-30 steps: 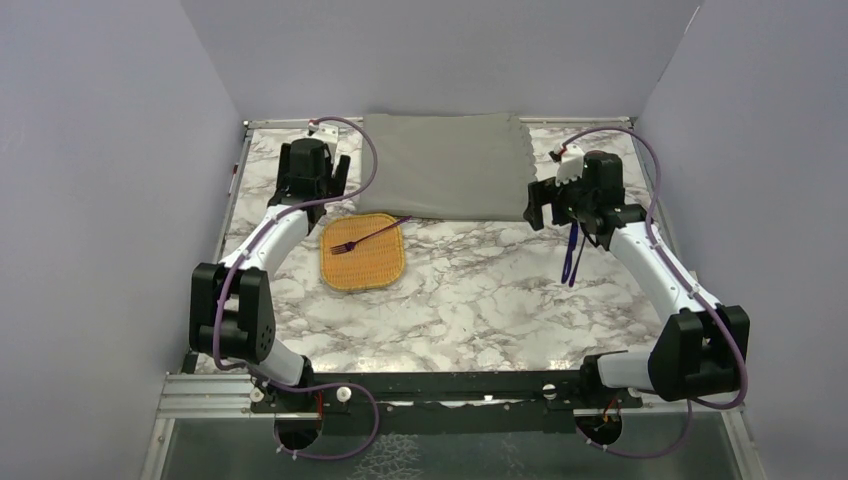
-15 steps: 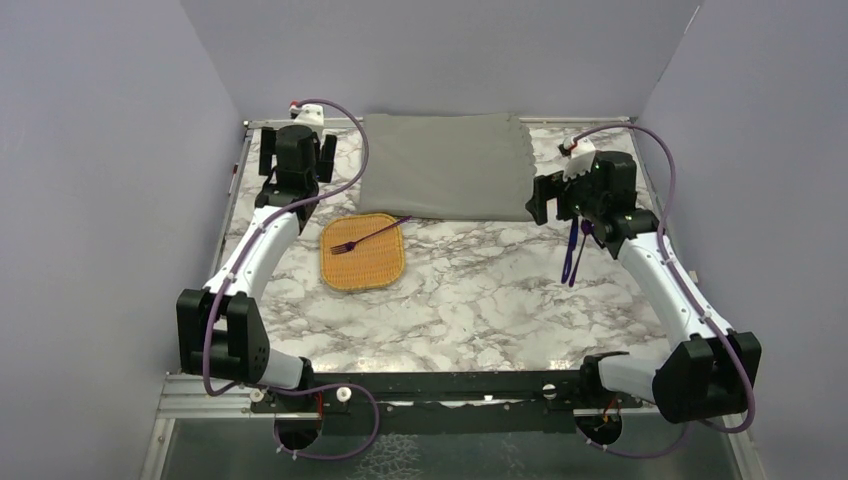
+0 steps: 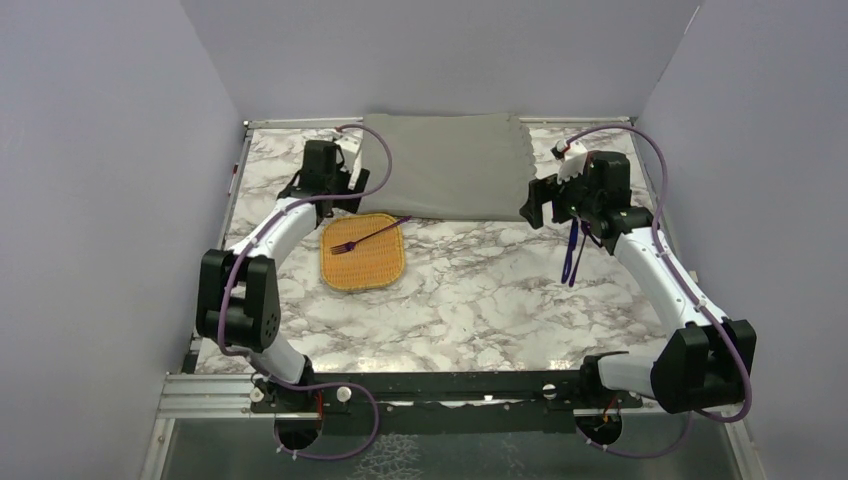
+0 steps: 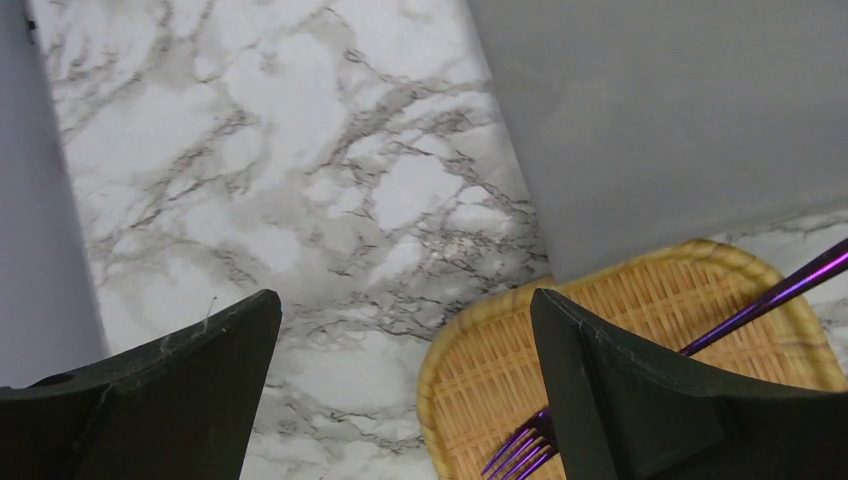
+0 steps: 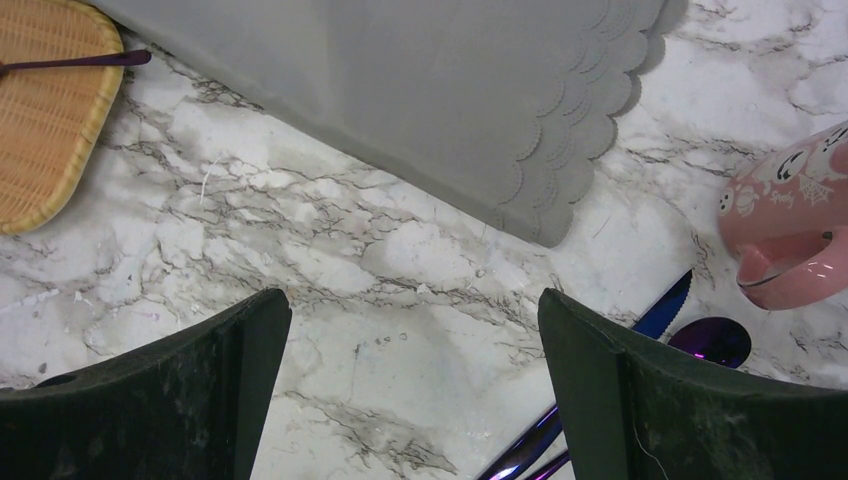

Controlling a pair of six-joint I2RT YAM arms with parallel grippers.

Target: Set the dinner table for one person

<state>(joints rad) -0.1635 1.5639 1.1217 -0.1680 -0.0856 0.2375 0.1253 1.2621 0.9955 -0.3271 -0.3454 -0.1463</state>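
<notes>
Over the oblong dinner table (image 3: 470,290), left pincer (image 4: 405,295) spread empty; right pincer (image 5: 415,295) likewise.

light: bright and even, pretty diffuse, from overhead
shadows: soft and faint on the tabletop (image 3: 470,290)
glare: basically none
focus: wrist views crisp on the marble; the close-up fingers (image 4: 640,400) look dark and a bit soft

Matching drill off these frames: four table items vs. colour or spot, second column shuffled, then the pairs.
1 fork
2 placemat
3 mug
4 knife

A pink
B grey, at the far edge
C lying across the woven tray
D on the bare table, beside the spoon

Pairs: 1-C, 2-B, 3-A, 4-D
</notes>
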